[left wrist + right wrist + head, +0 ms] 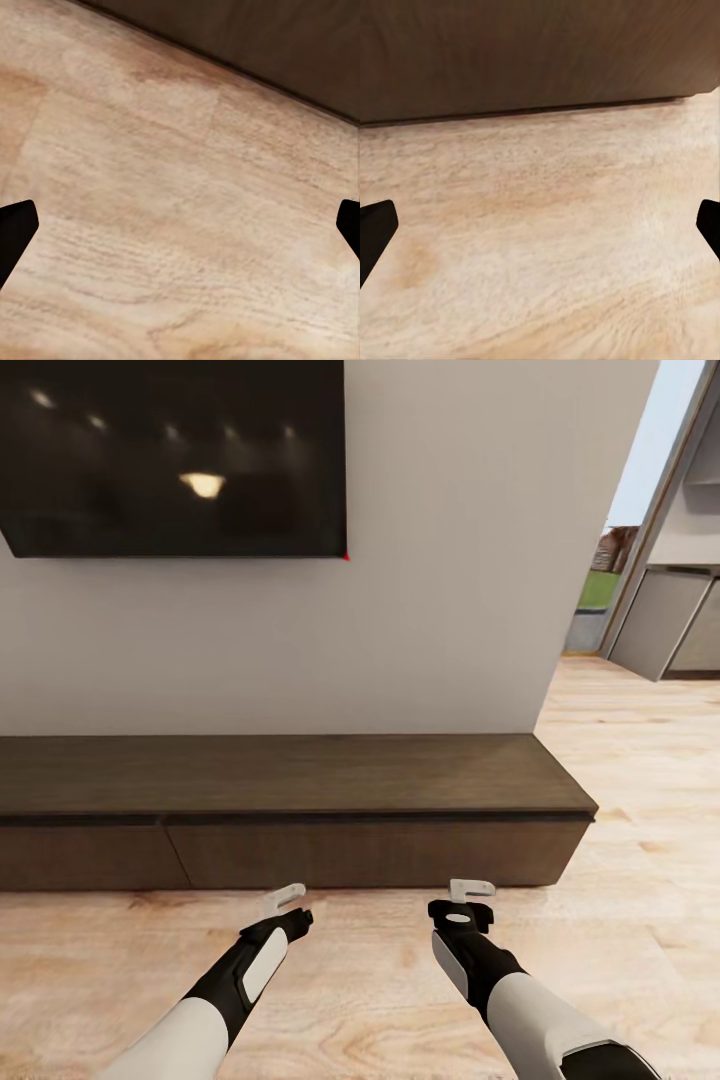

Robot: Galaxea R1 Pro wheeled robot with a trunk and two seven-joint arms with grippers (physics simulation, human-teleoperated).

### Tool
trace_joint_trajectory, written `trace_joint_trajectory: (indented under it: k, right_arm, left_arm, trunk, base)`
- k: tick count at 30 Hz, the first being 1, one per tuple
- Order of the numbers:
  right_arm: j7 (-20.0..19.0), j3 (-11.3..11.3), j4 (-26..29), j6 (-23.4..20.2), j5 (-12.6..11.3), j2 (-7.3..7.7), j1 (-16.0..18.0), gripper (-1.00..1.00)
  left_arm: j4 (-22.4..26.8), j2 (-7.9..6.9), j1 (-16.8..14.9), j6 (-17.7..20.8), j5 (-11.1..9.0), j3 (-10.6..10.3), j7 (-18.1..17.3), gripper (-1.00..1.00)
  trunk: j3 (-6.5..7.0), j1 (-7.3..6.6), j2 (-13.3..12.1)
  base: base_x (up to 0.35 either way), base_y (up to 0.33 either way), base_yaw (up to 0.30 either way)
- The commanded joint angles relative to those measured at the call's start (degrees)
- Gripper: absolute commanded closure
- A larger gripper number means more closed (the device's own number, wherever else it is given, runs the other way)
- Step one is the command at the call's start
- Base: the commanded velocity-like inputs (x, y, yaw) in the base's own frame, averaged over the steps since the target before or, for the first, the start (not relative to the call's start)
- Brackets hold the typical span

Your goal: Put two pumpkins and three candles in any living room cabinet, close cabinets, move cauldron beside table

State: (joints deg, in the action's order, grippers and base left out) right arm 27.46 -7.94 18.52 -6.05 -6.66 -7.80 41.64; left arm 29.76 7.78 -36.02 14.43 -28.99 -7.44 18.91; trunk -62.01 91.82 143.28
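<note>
The long, low dark-brown cabinet (300,780) stands against the grey wall straight ahead, and its drawer fronts (370,852) sit flush and shut. My left gripper (285,901) and right gripper (470,890) hover low over the plank floor just in front of it, both open and holding nothing. The left wrist view has the cabinet's base (262,45) beyond wide-apart fingertips (15,232). The same dark front (532,52) lies close ahead in the right wrist view, fingertips (375,232) spread. The pumpkins, candles, cauldron and table are out of view.
A black TV (170,455) hangs on the wall above the cabinet. Light wood floor (640,840) runs on past the cabinet's right end toward an opening with grey units (670,620) and a glass door.
</note>
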Motion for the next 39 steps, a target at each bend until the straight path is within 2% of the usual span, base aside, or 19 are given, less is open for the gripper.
trace_joint_trajectory:
  k: [1, 10, 26, 31, 34, 36, 38, 39]
  right_arm:
    - [0.4, -0.5, 0.1, -0.4, -0.5, 0.05, 0.0, -1.00]
    - [0.4, -0.5, 0.2, -0.4, -0.5, 0.02, 0.0, -1.00]
    - [0.5, -0.6, 0.1, -0.4, -0.3, -0.05, 0.0, -1.00]
    - [0.7, -2.1, 0.3, -0.4, 2.7, -0.03, 0.0, -1.00]
    - [1.6, -3.8, 2.2, -1.0, 6.1, -0.11, 0.0, -1.00]
    - [4.3, -5.6, 5.0, -4.0, 9.5, -0.28, 0.0, -1.00]
    - [6.6, -6.5, 6.2, -6.3, 11.1, -0.39, 0.0, -1.00]
    - [9.1, -7.4, 7.2, -8.6, 12.4, -0.97, 0.0, -1.00]
  left_arm:
    - [0.1, -0.05, 0.0, 0.2, -0.5, -0.4, 0.5, -1.00]
    - [0.1, -0.05, 0.0, 0.2, -0.5, -0.4, 0.6, -1.00]
    - [0.1, -0.05, 0.0, 0.3, -0.5, -0.4, 0.5, -1.00]
    - [0.1, -0.05, 0.0, 0.3, -0.5, -0.5, 0.4, -1.00]
    - [0.1, -0.05, 0.0, 0.3, -0.5, -0.5, 0.4, -1.00]
    - [0.1, -0.05, 0.0, 0.3, -0.5, -0.5, 0.4, -1.00]
    - [0.1, -0.07, 0.0, 0.3, -0.4, -0.5, 0.4, -1.00]
    - [0.1, -0.09, 0.0, 0.3, -0.4, -0.5, 0.4, -1.00]
  trunk:
    - [-0.28, 0.01, 0.0]
    - [-2.27, 0.24, 0.2]
    - [-2.27, 0.24, 0.2]
    - [-2.27, 0.24, 0.2]
    - [-2.27, 0.24, 0.2]
    - [-2.27, 0.24, 0.2]
    - [-2.27, 0.24, 0.2]
    - [-2.27, 0.24, 0.2]
  base:
    - [0.000, 0.000, 0.000]
    - [0.000, 0.000, 0.000]
    - [0.000, 0.000, 0.000]
    - [0.000, 0.000, 0.000]
    - [0.000, 0.000, 0.000]
    - [0.000, 0.000, 0.000]
    - [0.000, 0.000, 0.000]
    - [0.000, 0.000, 0.000]
